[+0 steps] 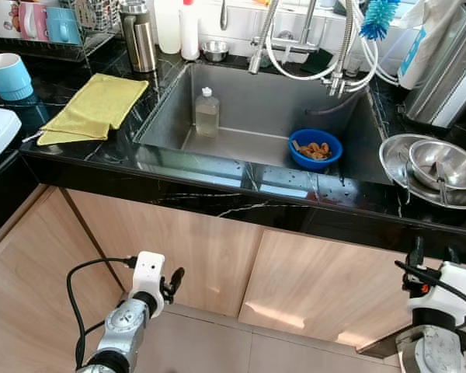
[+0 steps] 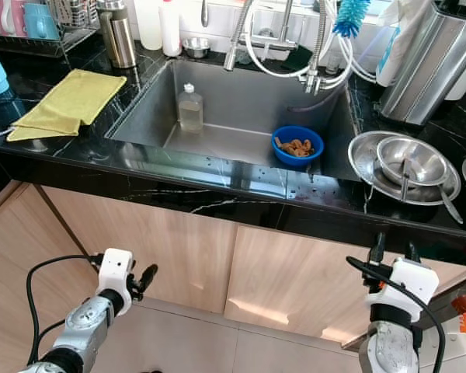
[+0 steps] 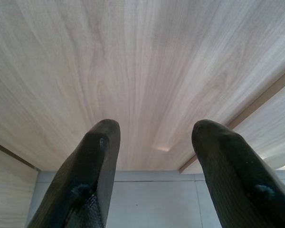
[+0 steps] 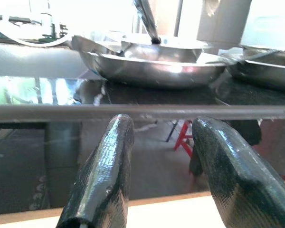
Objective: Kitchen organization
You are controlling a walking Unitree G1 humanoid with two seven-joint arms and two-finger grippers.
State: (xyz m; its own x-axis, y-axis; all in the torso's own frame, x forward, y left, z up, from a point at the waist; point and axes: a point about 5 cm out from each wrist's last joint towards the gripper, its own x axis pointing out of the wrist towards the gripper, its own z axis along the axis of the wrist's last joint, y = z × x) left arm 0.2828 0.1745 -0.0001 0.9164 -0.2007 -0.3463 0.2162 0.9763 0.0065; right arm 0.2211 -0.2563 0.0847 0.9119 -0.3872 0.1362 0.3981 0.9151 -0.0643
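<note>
Head views, risk: we judge the stacked steel bowls point(image 2: 408, 167), near the counter edge point(image 1: 241, 203) on the right, could be knocked if our right gripper point(image 2: 393, 250) rises carelessly from below.
Head views, things: blue bowl point(image 1: 315, 149) with food scraps and a bottle point(image 1: 206, 113) stand in the sink point(image 1: 241, 97); yellow cloth point(image 1: 95, 107) lies left.
Left wrist view: left gripper point(image 3: 154, 142) open, empty, facing the cupboard door point(image 3: 133, 71).
Right wrist view: fingers point(image 4: 109, 166) parted, holding nothing, just under the counter edge.

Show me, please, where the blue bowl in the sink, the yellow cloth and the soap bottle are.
blue bowl point(image 1: 306, 162): left eye view, on its front wall.
yellow cloth point(image 1: 93, 107): left eye view, on its middle.
soap bottle point(image 1: 206, 116): left eye view, on its body.
</note>
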